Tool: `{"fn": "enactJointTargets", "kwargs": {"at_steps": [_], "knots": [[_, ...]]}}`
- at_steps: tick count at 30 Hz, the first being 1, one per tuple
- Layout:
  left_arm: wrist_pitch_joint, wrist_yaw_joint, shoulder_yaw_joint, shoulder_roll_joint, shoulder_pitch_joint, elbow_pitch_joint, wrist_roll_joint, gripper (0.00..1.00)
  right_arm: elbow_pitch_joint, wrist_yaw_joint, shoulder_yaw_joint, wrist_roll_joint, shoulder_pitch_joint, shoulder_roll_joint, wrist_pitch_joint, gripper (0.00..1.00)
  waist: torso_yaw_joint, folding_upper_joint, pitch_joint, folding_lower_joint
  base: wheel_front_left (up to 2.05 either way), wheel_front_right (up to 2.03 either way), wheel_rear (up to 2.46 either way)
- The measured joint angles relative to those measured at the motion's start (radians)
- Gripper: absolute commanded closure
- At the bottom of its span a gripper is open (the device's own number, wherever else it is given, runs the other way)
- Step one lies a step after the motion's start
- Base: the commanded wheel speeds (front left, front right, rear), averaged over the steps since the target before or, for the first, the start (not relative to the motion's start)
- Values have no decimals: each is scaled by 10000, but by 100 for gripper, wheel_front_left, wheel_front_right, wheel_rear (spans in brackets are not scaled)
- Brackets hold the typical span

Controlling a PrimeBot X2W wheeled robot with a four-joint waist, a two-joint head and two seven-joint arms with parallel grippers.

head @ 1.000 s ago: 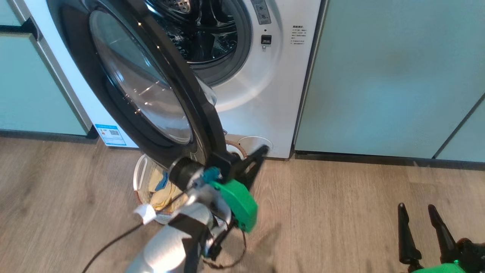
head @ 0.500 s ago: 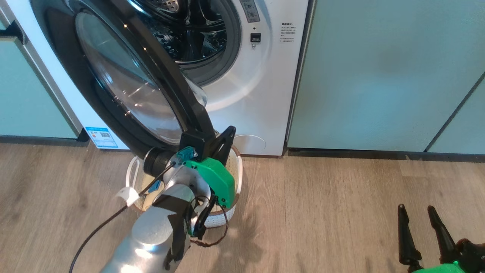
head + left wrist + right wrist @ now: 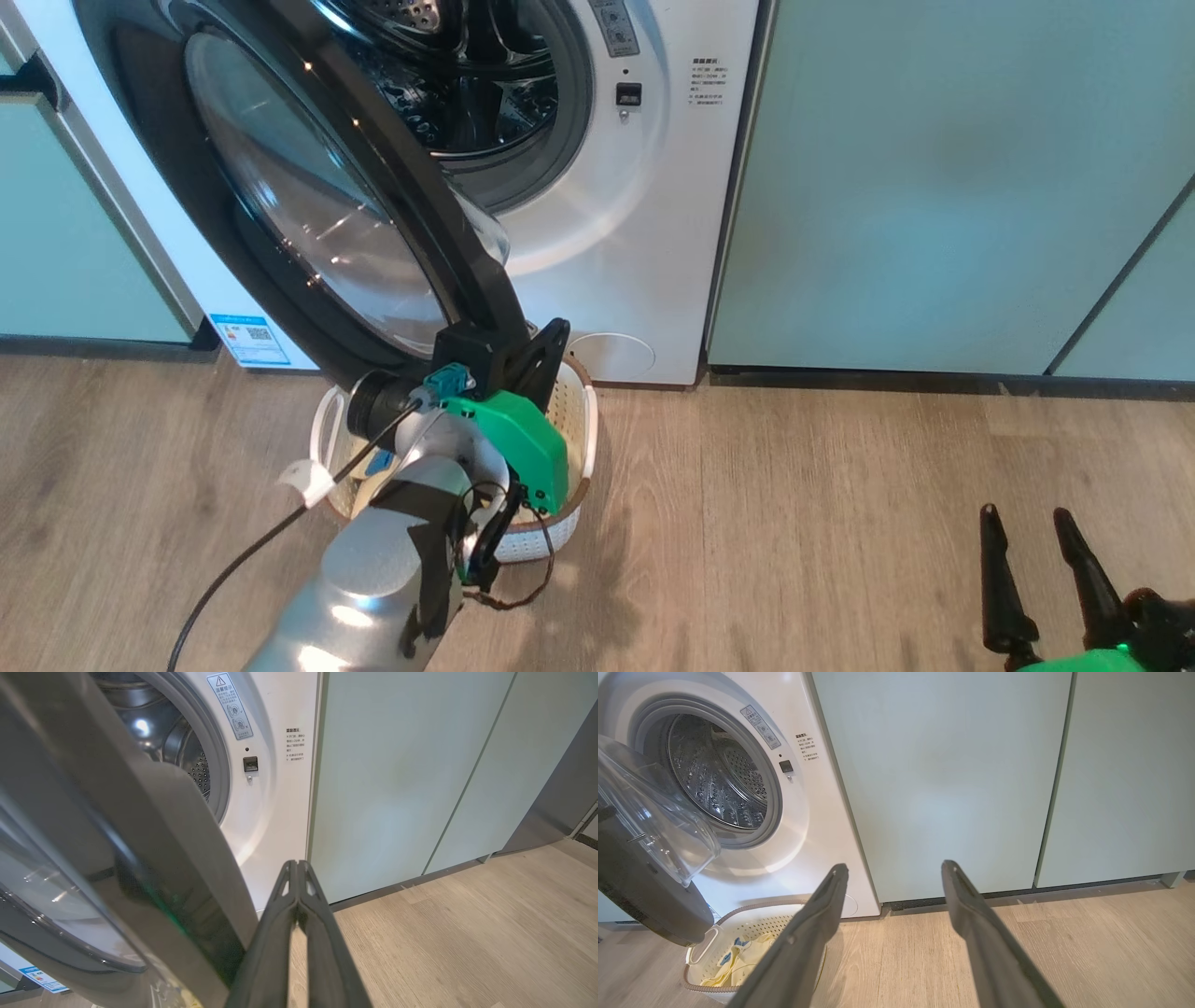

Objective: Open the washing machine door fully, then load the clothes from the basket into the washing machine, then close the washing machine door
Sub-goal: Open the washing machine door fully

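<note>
Washer (image 3: pixel 635 233) btw cabinets (image 3: pixel 934 187), on floor (image 3: pixel 840 523). Door (image 3: pixel 308 205) stands open at washer's left, lower edge over basket (image 3: pixel 583 420). Basket on floor in front of washer, clothes (image 3: pixel 738 961) in it. L gripper (image 3: pixel 557 329) just beside door's lower edge, above basket; R gripper (image 3: pixel 1024 511) well apart to the right.

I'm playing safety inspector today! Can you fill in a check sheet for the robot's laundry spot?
Surface: wooden floor.
Job's things: washing machine door swung open, hanging over the basket; washing machine drum uncovered; clothes lie in the basket.
Clutter: nothing seen.
Claws: left claw shut, empty, beside the door's lower edge; right claw open, empty, over the floor.
Cables: black cable with a white tag runs from the left wrist; thin brown wire loops below it.
Surroundings: pale green cabinets on both sides of the machine.
</note>
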Motion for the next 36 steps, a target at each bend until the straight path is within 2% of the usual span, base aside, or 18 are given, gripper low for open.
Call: {"fn": "enactJointTargets", "kwargs": {"at_steps": [19, 36], "knots": [[-178, 102, -71, -10, 15, 61, -150, 100, -6, 0, -29, 58, 4, 2, 0, 0, 203, 0, -60, 0, 0, 0, 0], [31, 589, -169, 324, 926, -1333, -167, 100, -27, 0, -107, 69, 15, 2, 0, 0, 822, 0, -144, 0, 0, 0, 0]]}}
